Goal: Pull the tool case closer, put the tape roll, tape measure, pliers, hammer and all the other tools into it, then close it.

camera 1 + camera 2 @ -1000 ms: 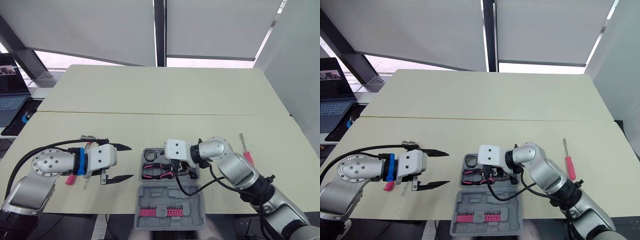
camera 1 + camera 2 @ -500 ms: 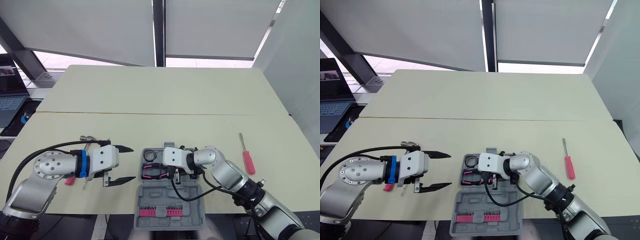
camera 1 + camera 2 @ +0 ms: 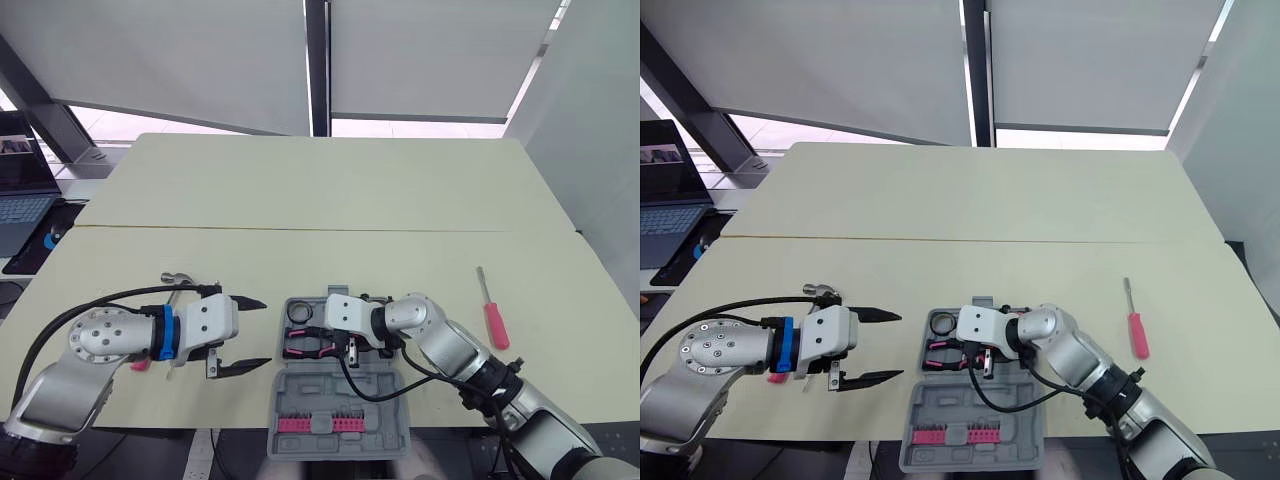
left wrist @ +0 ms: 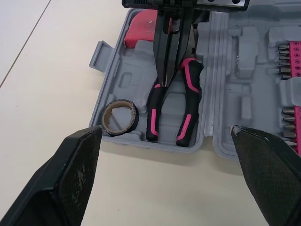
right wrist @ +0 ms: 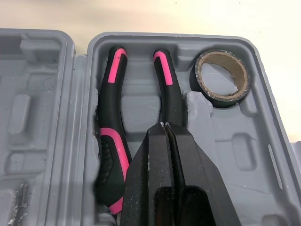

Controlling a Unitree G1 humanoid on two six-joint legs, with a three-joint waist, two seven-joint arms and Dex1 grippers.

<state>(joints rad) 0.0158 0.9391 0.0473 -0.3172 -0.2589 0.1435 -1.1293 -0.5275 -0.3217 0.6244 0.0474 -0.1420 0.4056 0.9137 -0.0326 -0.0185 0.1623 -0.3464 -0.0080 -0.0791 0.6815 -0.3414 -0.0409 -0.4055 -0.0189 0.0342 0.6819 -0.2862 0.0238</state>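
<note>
Both fingers of my right claw (image 5: 164, 126) are pressed together, empty. It has sunk onto the pliers (image 5: 113, 141), which lie in the tool case (image 3: 340, 400) beside the tape roll (image 5: 222, 77), so they look stowed. Left claw (image 3: 262, 333) gapes wide; the hammer (image 3: 178, 279) just left of it is next.

The right gripper (image 5: 165, 126), fingers pressed together, stands down inside the tool case (image 4: 123, 77) over the pliers (image 4: 187, 96), and the right arm (image 3: 455, 350) bars that half from above and from the right. The tape roll (image 4: 120, 117) fills the corner pocket beside them (open from above). The left gripper (image 3: 265, 332), spread wide, takes up the table (image 3: 300, 200) just left of the case, with the left arm (image 3: 100, 340) over the hammer (image 3: 176, 279). Bare table lies between the case and the screwdriver (image 3: 490, 318), and across the far half.
</note>
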